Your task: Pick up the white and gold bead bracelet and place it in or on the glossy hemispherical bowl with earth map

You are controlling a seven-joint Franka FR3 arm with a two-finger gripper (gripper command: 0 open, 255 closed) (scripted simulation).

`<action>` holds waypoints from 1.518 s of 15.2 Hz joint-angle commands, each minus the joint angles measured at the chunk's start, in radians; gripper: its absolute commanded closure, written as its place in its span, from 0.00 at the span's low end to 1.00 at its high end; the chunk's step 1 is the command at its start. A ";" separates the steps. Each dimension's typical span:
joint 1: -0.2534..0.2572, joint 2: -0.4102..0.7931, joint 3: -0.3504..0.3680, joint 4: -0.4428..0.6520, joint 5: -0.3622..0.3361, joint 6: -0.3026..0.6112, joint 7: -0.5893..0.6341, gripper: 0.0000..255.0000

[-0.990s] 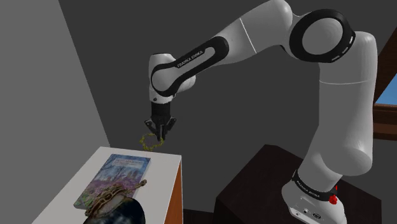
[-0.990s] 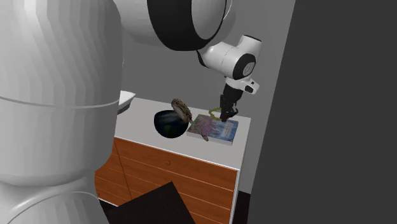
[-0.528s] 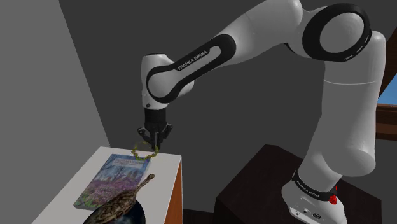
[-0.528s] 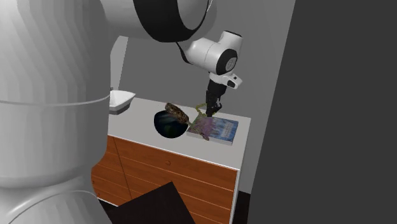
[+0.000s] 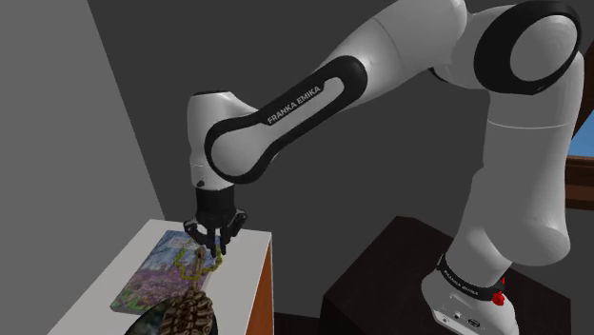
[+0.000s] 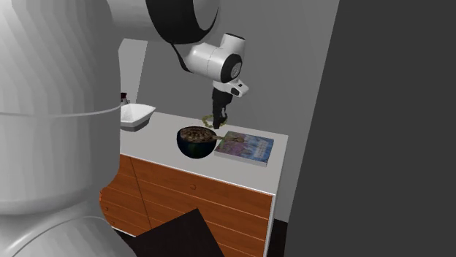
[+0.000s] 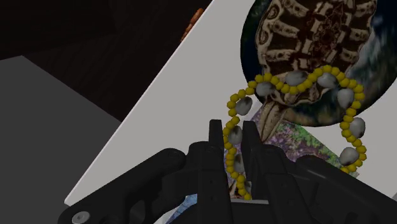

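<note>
The bracelet, a loop of gold and white beads, hangs from my gripper, whose fingers are shut on one side of the loop. In the shoulder view the gripper is low over the book with the bracelet dangling toward the bowl. The dark glossy bowl stands on the white dresser top just beside the gripper. A brown patterned shell-like object lies in the bowl, under the far side of the loop.
A flowery book lies beside the bowl. A white dish sits at the dresser's far end. Grey walls close in around the dresser, which has wooden drawers below. My dark stand is near the dresser's edge.
My gripper has come down and across the book toward the bowl, carrying the bracelet. The brown shell-like object, earlier tilted on the bowl's rim, now lies flat in the bowl.
</note>
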 commanded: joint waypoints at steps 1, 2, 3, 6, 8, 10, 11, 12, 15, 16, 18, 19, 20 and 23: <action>0.031 0.001 0.014 -0.005 -0.005 0.015 0.047 1.00; 0.047 0.004 0.021 -0.002 -0.009 0.019 0.071 1.00; 0.063 0.008 0.027 0.003 -0.014 0.023 0.095 1.00; 0.113 0.026 0.044 0.024 -0.031 0.032 0.170 1.00; 0.148 0.042 0.054 0.044 -0.046 0.036 0.220 1.00; 0.183 0.060 0.061 0.068 -0.061 0.037 0.268 1.00; 0.184 0.067 0.060 0.063 -0.063 0.049 0.268 1.00; 0.185 0.074 0.059 0.058 -0.065 0.060 0.267 1.00; 0.189 0.096 0.055 0.046 -0.072 0.093 0.266 1.00; 0.190 0.104 0.053 0.042 -0.074 0.104 0.266 1.00; 0.193 0.120 0.050 0.036 -0.079 0.126 0.265 1.00; 0.195 0.128 0.049 0.033 -0.081 0.137 0.265 1.00; 0.196 0.136 0.047 0.030 -0.084 0.148 0.265 1.00; 0.201 0.162 0.042 0.023 -0.092 0.179 0.264 1.00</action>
